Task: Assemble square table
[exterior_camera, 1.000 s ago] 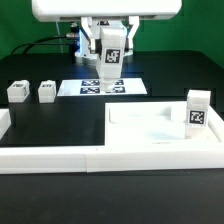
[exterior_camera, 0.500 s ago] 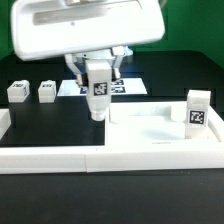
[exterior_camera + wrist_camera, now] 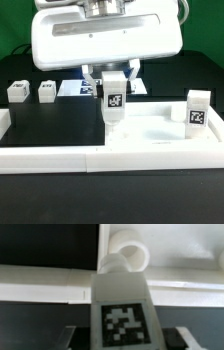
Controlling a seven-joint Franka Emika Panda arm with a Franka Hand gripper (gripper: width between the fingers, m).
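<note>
My gripper [image 3: 115, 80] is shut on a white tagged leg block [image 3: 115, 98] and holds it upright, its lower end over the left near corner of the square table slab [image 3: 160, 132]. In the wrist view the leg [image 3: 122, 308] fills the middle between both fingers [image 3: 70, 336], with the slab's rim [image 3: 175, 277] and a rounded white shape beyond its tip. Another leg [image 3: 196, 108] stands at the slab's right side. Two more legs [image 3: 17, 91] [image 3: 46, 91] lie on the black table at the exterior view's left.
The marker board [image 3: 80, 89] lies behind the arm, partly hidden by it. Long white border bars run along the front [image 3: 50, 160] and the left edge [image 3: 5, 122]. The arm's big white housing [image 3: 105, 40] blocks the scene's back.
The arm has carried the leg block from above the marker board forward and down, to the slab's left corner. The grip is unchanged.
</note>
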